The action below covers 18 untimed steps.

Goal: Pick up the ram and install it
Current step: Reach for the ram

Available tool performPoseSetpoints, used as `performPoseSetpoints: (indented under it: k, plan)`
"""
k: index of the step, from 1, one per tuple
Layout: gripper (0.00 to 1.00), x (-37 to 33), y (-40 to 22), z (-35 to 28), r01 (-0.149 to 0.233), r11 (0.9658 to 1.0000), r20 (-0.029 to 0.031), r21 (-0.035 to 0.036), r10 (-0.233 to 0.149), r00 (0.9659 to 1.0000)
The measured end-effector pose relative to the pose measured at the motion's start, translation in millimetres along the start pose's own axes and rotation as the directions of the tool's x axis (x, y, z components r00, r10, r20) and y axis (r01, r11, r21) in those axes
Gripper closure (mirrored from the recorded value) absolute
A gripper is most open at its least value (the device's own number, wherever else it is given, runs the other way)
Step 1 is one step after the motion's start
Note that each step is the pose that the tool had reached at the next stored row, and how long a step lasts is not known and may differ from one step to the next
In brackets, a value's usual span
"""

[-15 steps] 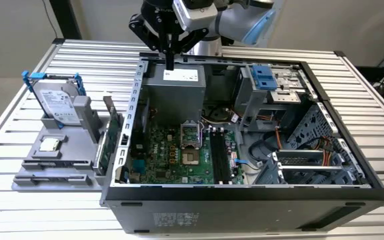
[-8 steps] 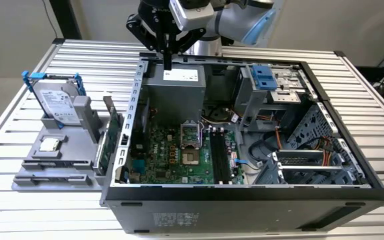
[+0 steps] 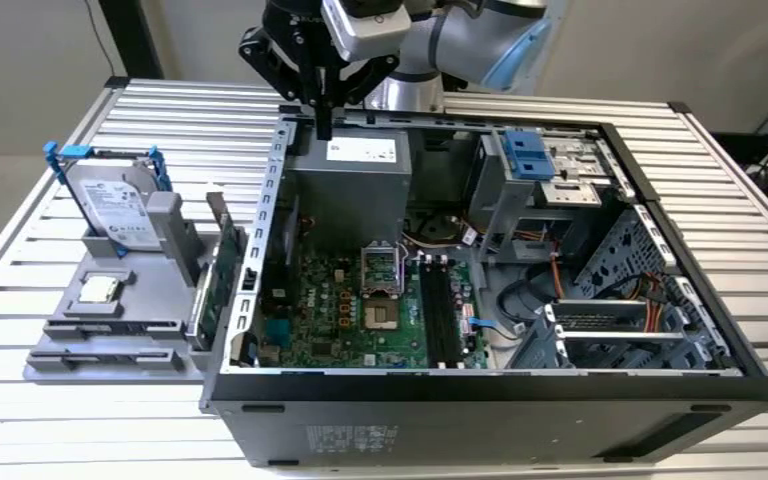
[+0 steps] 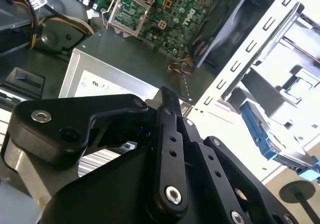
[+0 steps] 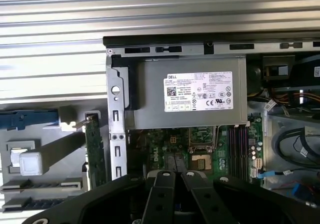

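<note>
My gripper hangs shut with nothing in it over the back edge of the open computer case, just above the grey power supply. In both wrist views the black fingers are pressed together. The ram, a narrow dark bluish stick, lies flat in the grey stand beside the case, well away from my gripper. The black memory slots on the green motherboard have no stick in them.
On the stand, a silver hard drive in a blue frame stands upright, and a green card stands on edge next to the case wall. Cables and a drive cage fill the case toward the exterior view's right. Everything sits on a slatted metal table.
</note>
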State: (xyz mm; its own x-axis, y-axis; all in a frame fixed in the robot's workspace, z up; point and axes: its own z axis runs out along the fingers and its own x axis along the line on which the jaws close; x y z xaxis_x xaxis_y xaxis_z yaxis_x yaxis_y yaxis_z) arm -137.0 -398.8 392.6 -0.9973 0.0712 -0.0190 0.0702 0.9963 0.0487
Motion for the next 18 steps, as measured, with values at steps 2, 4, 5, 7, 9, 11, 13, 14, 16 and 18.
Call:
performPoseSetpoints:
  k: [2, 4, 5, 7, 9, 11, 13, 14, 16, 18]
  plan:
    - [1.00, 2.7, -0.2, 0.0, 0.000, 1.0000, 0.0000, -0.0001, 0.000, 1.0000]
    - [1.00, 5.4, -0.4, -0.2, 0.000, 1.0000, -0.0001, 0.0001, 0.000, 1.0000]
    - [1.00, 6.7, -0.5, -0.1, 0.000, 1.0000, 0.0000, 0.0000, 0.000, 1.0000]
    - [1.00, 9.6, -0.7, -0.2, 0.000, 1.0000, 0.0000, -0.0001, 0.000, 1.0000]
    - [1.00, 12.9, -0.9, -0.3, 0.000, 1.0000, -0.0001, 0.0000, 0.000, 1.0000]
    - [1.00, 16.4, -1.2, -0.4, 0.000, 1.0000, 0.0000, 0.0000, 0.000, 1.0000]
    - [1.00, 20.1, -1.4, -0.5, 0.000, 1.0000, 0.0000, 0.0000, 0.000, 1.0000]
    - [1.00, 22.0, -1.6, -0.5, 0.000, 1.0000, 0.0000, 0.0000, 0.000, 1.0000]
    - [1.00, 26.1, -1.9, -0.6, 0.000, 1.0000, -0.0001, 0.0000, 0.000, 1.0000]
    - [1.00, 30.3, -2.1, -0.7, 0.000, 1.0000, -0.0001, 0.0000, 0.000, 1.0000]
